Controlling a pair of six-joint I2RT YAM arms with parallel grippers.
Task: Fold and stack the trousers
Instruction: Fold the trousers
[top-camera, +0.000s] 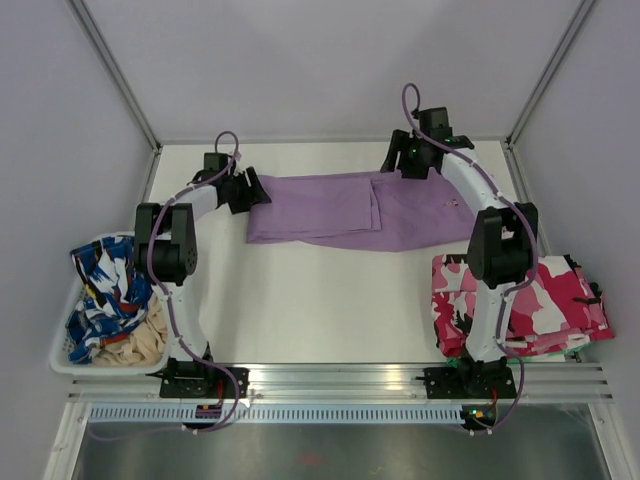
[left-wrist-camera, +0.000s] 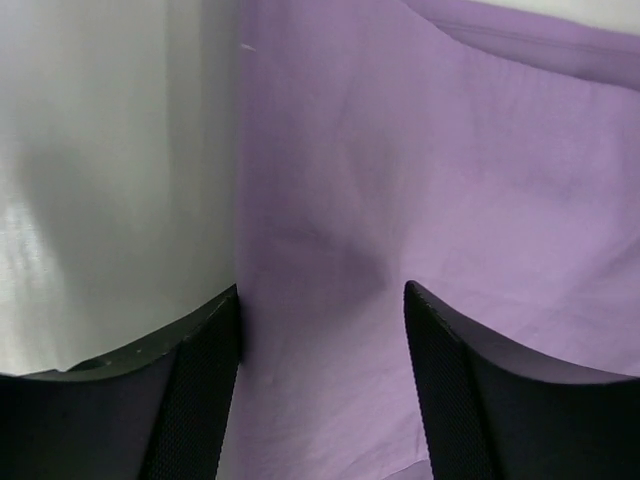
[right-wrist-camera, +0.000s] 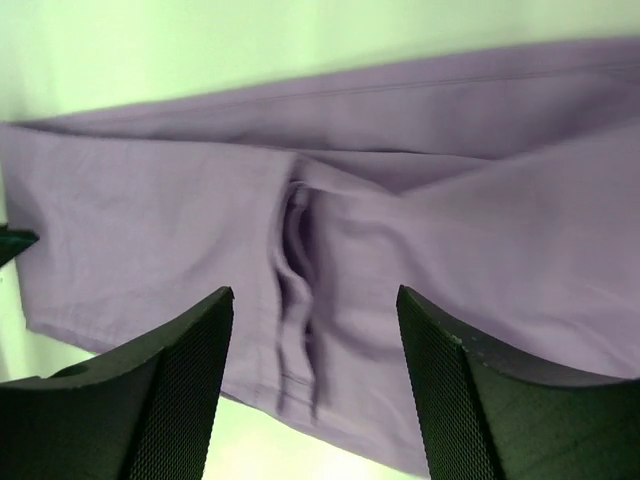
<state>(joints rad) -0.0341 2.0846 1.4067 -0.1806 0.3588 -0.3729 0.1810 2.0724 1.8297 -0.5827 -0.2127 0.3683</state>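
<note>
The lilac-purple trousers (top-camera: 350, 208) lie flat at the back of the table, folded over on themselves, with a doubled layer on the left half. My left gripper (top-camera: 250, 190) is open at the trousers' left edge; in the left wrist view (left-wrist-camera: 320, 300) its jaws straddle that edge of the cloth (left-wrist-camera: 420, 180), one over bare table. My right gripper (top-camera: 398, 158) is open over the trousers' back right part; in the right wrist view (right-wrist-camera: 315, 300) the jaws stand wide above a creased fold (right-wrist-camera: 300, 260). Neither gripper holds cloth.
A white basket (top-camera: 62, 352) at the left holds blue-and-white patterned clothing (top-camera: 105, 290) and a beige piece. A folded pink-white-black camouflage garment (top-camera: 520, 300) lies at the right, beside the right arm. Grey walls enclose the table.
</note>
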